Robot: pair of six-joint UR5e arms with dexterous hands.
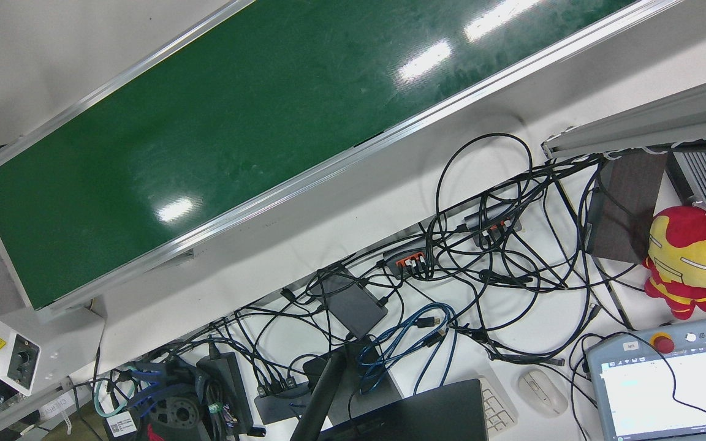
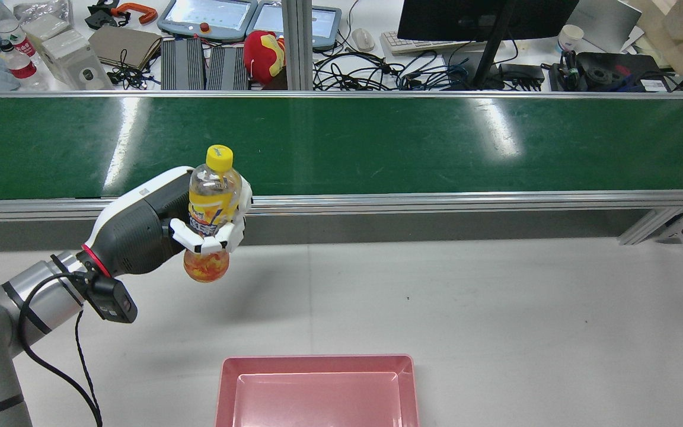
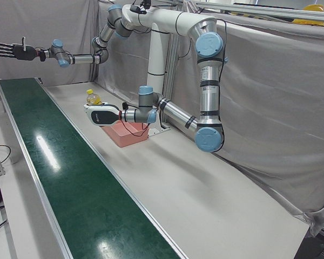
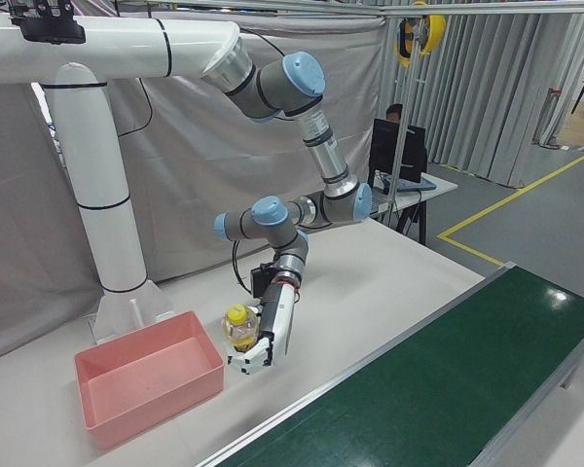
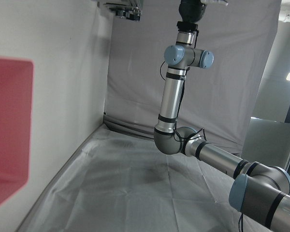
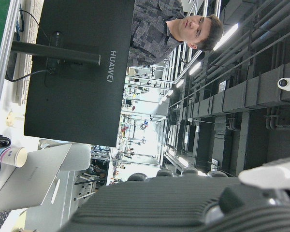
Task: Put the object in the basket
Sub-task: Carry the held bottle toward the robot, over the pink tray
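A clear bottle (image 2: 211, 204) of orange drink with a yellow cap stands upright in my left hand (image 2: 199, 222), which is shut on it above the grey table, just in front of the green conveyor belt (image 2: 377, 142). The bottle also shows in the left-front view (image 3: 93, 97) and in the right-front view (image 4: 238, 329). The pink basket (image 2: 318, 363) sits on the table, nearer the robot and to the right of the hand, with nothing in it. My right hand (image 3: 12, 50) is raised high, far from the table, fingers spread and empty.
The conveyor belt's metal rail (image 2: 436, 201) runs along the table's far side. Beyond the belt are a desk with cables (image 1: 482, 245), a monitor (image 2: 484, 18), teach pendants and a red plush toy (image 1: 687, 257). A grey curtain (image 3: 270, 108) hangs behind the arms.
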